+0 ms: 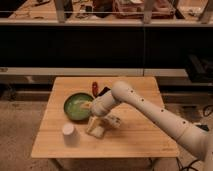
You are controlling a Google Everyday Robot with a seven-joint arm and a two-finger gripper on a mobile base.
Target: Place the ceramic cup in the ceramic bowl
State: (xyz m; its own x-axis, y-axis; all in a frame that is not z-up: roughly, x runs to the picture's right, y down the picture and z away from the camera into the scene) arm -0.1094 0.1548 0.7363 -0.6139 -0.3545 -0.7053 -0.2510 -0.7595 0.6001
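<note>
The small white ceramic cup (68,132) stands upright on the wooden table (135,140), near its front left. The round green ceramic bowl (75,106) sits behind it, to the right, with nothing in it that I can make out. My gripper (92,111) is at the end of the white arm that reaches in from the right. It hangs low at the bowl's right rim, above a flat whitish block (96,127), and about a hand's width right of the cup.
A red object (95,88) and a dark object (104,91) lie behind the bowl. A small packet (112,120) lies right of the whitish block. Dark shelving and a counter stand behind the table.
</note>
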